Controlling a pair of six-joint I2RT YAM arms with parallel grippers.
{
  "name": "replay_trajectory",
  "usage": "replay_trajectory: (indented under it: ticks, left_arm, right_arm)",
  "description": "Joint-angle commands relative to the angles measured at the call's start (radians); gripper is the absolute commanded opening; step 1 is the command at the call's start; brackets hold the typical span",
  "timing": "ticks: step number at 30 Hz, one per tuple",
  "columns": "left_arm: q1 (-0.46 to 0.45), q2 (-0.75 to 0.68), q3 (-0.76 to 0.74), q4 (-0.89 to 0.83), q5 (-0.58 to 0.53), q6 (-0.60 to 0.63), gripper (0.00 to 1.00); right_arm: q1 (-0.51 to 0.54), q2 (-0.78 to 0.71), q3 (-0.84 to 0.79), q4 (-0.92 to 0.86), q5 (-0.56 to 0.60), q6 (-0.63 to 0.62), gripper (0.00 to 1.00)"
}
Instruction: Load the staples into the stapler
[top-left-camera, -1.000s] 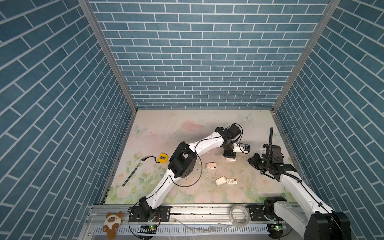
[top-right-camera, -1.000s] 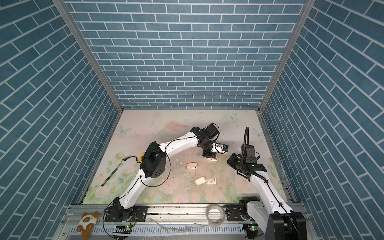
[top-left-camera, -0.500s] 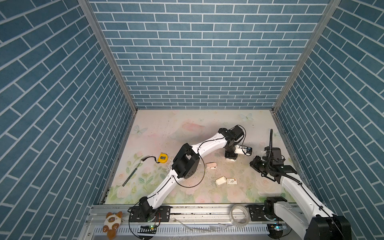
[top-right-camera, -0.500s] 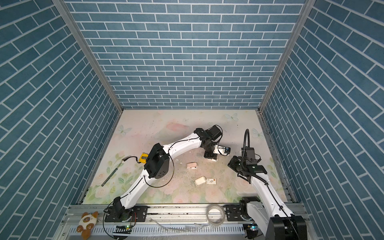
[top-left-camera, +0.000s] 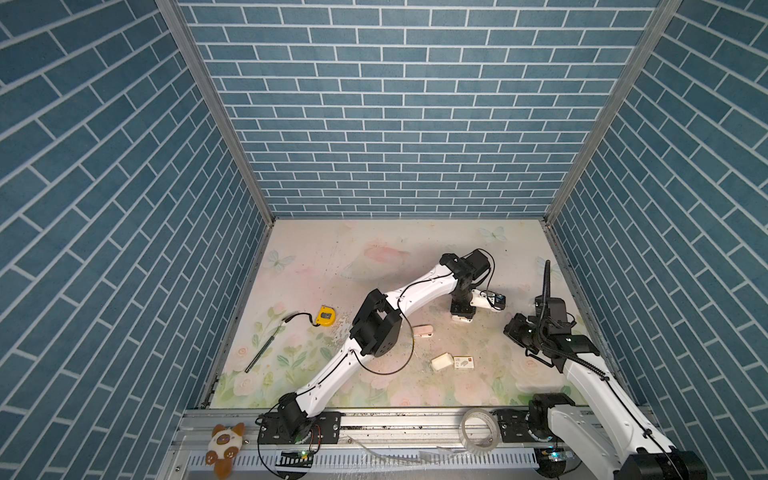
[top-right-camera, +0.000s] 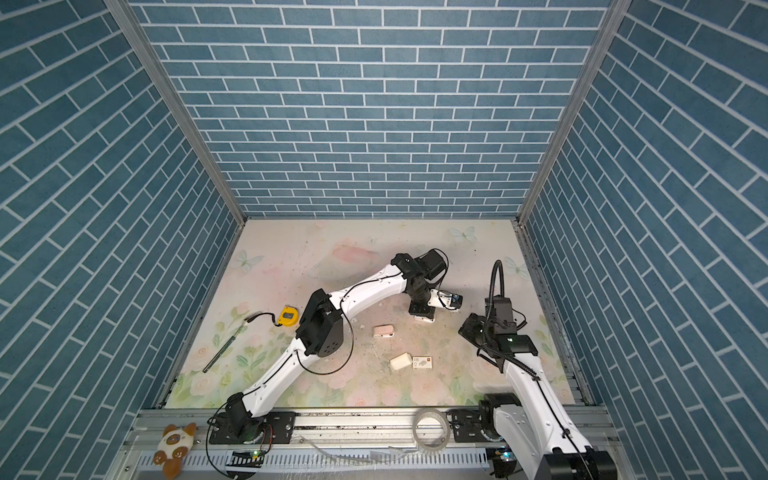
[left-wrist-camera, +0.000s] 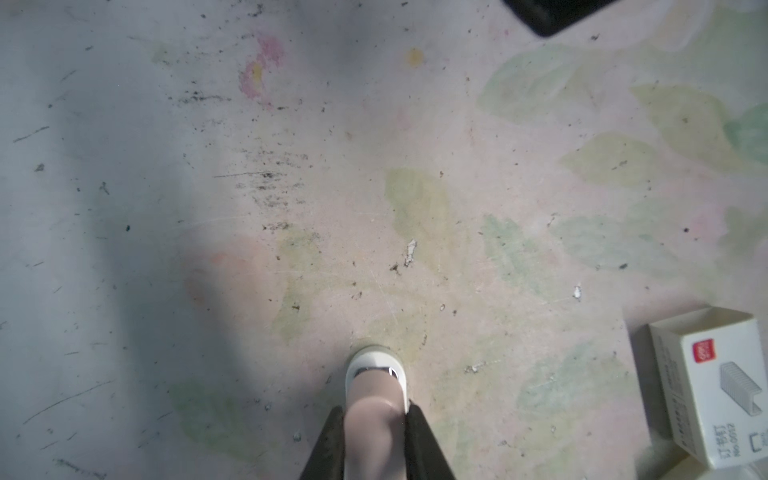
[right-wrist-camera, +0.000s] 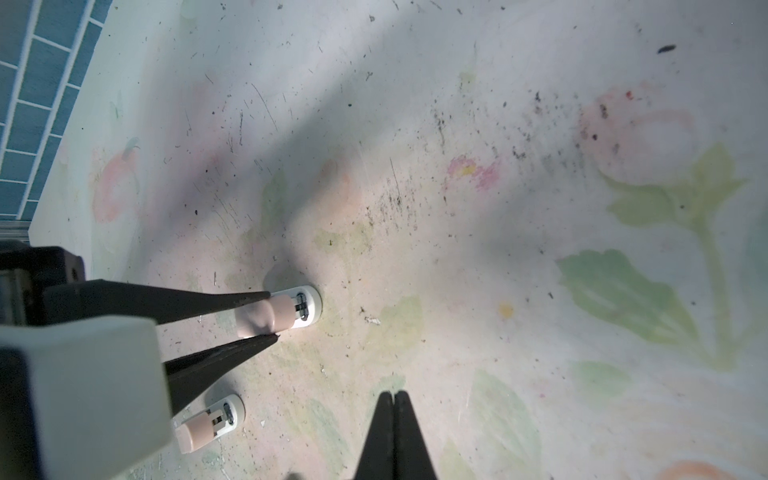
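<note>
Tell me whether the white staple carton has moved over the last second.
No. The staple carton lies where it did: just right of the cream block, with the same gap to the front rail.

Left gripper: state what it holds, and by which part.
The left gripper is shut on a small pink-and-white stapler, pinching the two sides of its pink body; the white end juts out beyond the grip.

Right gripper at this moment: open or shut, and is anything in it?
Shut and empty. In the right wrist view the right gripper shows both jaws pressed flat together, with nothing between them.
</note>
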Motion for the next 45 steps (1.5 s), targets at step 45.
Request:
replay_trajectory:
  ticks: [45]
  left_arm:
    - [-0.003, -0.014, -0.061, -0.107, -0.11, -0.05, 0.19]
  right_arm:
    - [-0.006, -0.108, -0.051, -0.046, 0.03, 0.039, 0.04]
